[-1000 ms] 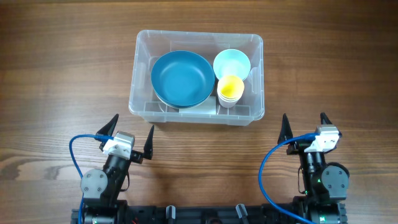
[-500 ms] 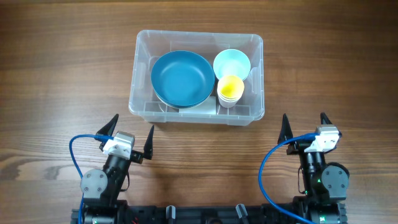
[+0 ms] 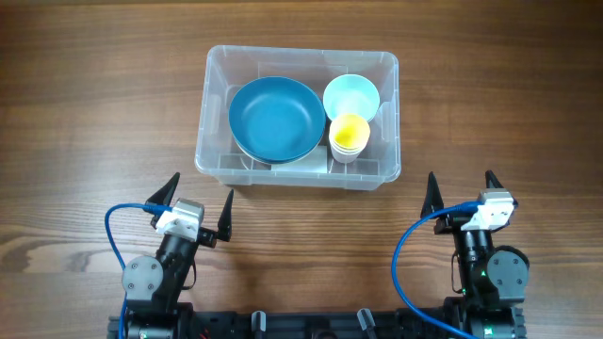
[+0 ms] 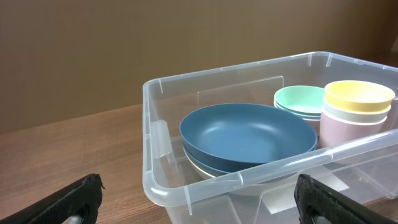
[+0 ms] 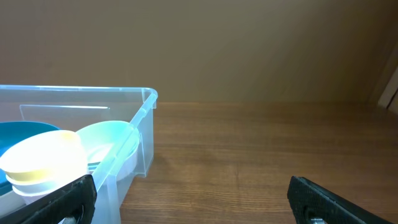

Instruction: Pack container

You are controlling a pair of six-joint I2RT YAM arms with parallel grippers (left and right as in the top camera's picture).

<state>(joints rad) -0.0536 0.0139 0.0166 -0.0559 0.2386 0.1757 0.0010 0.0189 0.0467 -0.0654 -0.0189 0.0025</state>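
Observation:
The clear plastic container [image 3: 215, 75] stands at the table's middle back. Inside lie a large blue bowl [image 3: 274, 118] stacked on paler ones, a light mint bowl [image 3: 351, 95] and a yellow cup [image 3: 350, 132] stacked on pale cups. My left gripper [image 3: 198, 198] is open and empty, near the front left, short of the container. My right gripper [image 3: 462, 186] is open and empty at the front right. The left wrist view shows the container's rim [image 4: 186, 190], the blue bowl [image 4: 249, 134] and the yellow cup [image 4: 359, 94] close ahead. The right wrist view shows the container's right corner [image 5: 147, 102].
Bare wooden table [image 3: 94, 113] surrounds the container on all sides. Blue cables [image 3: 113, 235] loop beside each arm base at the front edge.

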